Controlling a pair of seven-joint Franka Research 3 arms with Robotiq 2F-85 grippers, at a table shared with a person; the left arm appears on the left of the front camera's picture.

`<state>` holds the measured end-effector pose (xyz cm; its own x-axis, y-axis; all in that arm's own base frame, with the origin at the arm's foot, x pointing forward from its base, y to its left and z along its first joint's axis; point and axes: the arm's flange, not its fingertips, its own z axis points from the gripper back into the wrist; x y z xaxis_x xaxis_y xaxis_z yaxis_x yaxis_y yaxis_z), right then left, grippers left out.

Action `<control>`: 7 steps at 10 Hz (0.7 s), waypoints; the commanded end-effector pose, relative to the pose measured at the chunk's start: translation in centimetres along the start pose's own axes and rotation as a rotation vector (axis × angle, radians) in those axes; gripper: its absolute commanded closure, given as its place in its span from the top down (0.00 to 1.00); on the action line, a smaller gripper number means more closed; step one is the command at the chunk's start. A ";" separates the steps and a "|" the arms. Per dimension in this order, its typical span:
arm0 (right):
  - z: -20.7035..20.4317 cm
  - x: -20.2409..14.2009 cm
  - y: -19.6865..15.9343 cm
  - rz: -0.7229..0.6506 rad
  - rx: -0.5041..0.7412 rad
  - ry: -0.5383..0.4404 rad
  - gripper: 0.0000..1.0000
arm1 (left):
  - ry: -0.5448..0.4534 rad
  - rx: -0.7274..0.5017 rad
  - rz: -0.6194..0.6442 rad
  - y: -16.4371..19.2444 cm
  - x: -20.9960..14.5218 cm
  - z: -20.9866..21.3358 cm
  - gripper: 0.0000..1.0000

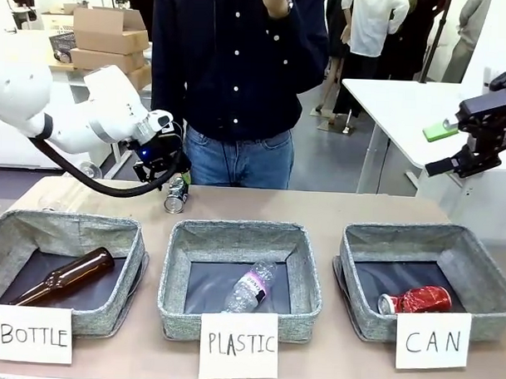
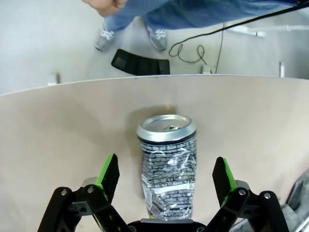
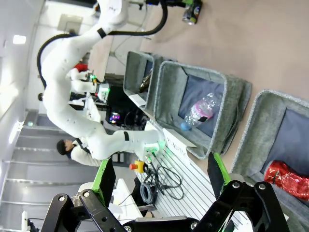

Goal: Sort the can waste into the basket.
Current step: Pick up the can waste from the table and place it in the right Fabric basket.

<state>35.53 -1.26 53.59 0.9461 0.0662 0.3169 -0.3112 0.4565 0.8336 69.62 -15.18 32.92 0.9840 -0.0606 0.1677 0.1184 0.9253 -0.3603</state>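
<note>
A silver and black can [image 1: 176,195] rests on the table near its far edge, in front of the person. My left gripper [image 1: 164,171] is right at it; in the left wrist view the can [image 2: 167,164] stands between the open left gripper [image 2: 166,176], with a gap to each green pad. A dented red can [image 1: 415,300] lies in the grey basket [image 1: 474,272] marked "CAN" at the right. My right gripper [image 1: 477,156] hangs open and empty high above that basket. The right wrist view shows the open right gripper [image 3: 161,174], the red can [image 3: 287,178] and the basket [image 3: 256,125].
A middle bin [image 1: 304,274] marked "PLASTIC" holds a clear bottle [image 1: 250,287]. The left bin [image 1: 1,247] marked "BOTTLE" holds a brown glass bottle [image 1: 63,276]. A person [image 1: 236,72] stands at the far side. A white table [image 1: 406,103] stands at the back right.
</note>
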 end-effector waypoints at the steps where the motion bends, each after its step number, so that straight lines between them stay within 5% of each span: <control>1: 0.3 0.0 -0.1 0.030 0.001 0.007 1.00 | 0.025 0.004 0.029 0.2 0.4 -0.1 1.00; 2: 0.3 0.0 -0.1 0.030 0.001 0.007 1.00 | 0.040 0.032 0.036 0.3 0.2 -0.8 1.00; 3: 0.3 0.0 -0.1 0.030 0.001 0.007 1.00 | 0.034 0.046 0.040 0.3 0.0 -1.2 0.59; 4: 0.3 0.0 -0.1 0.030 0.001 0.007 1.00 | 0.037 0.047 0.038 0.2 -0.2 -1.3 0.42; 5: 0.3 0.0 -0.1 0.030 0.001 0.007 1.00 | 0.038 0.037 0.028 0.1 -0.3 -1.2 0.01; 7: 0.3 0.0 -0.1 0.030 0.001 0.007 1.00 | 0.036 0.042 0.022 0.1 -0.3 -1.1 0.00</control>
<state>35.52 -1.26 53.59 0.9461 0.0663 0.3170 -0.3112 0.4564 0.8336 69.44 -15.63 31.50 0.9896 -0.0596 0.1312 0.1029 0.9298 -0.3533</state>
